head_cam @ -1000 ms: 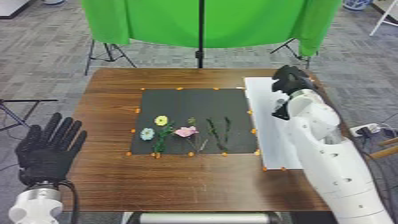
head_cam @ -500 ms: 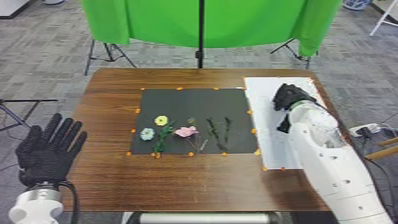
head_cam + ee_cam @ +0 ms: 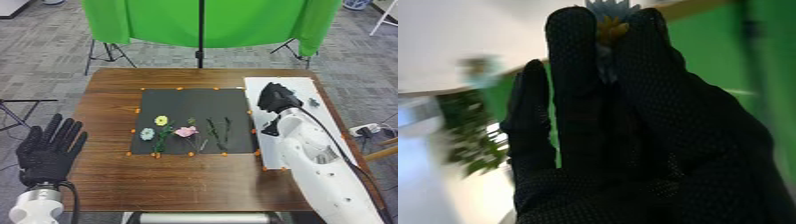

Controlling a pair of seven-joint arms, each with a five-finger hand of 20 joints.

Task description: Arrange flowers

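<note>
Black-gloved, the right hand (image 3: 278, 96) grips a pale blue flower (image 3: 609, 10) over the white sheet (image 3: 298, 86). A pink flower (image 3: 186, 131) lies on the counter's (image 3: 178, 187) dark mat (image 3: 178, 106); the left hand (image 3: 46, 160) is open.

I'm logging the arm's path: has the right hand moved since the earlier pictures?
Yes. The right hand has come nearer the robot and left, across the white sheet toward the black mat.

Beyond my right hand (image 3: 277, 96), I see green cloth (image 3: 258, 25) hanging past the brown desk (image 3: 178, 187); grey floor (image 3: 44, 60) spreads around, a black stand (image 3: 19, 120) near my left hand (image 3: 44, 160).
</note>
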